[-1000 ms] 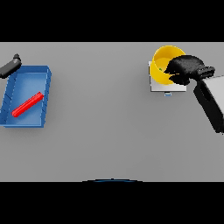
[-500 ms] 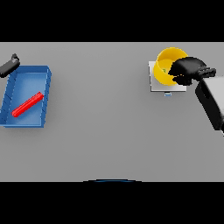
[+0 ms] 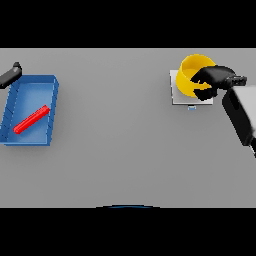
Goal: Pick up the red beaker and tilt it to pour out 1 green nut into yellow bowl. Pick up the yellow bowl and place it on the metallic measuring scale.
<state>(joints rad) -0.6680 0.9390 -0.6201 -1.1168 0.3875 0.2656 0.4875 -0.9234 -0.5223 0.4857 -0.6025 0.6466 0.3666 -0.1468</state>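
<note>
The yellow bowl stands on the metallic measuring scale at the far right of the table. My right hand comes in from the right and is curled around the bowl's right rim, covering that side. Whatever is inside the bowl is not visible. The red beaker lies on its side, diagonally, in a blue tray at the far left. My left hand rests by the tray's far left corner with its fingers straight, holding nothing.
The scale has a small blue mark at its near edge. The grey table stretches between the tray and the scale.
The bowl, held by my right hand, has come down slightly toward me and settled on the scale. The left hand and the beaker have not moved.
</note>
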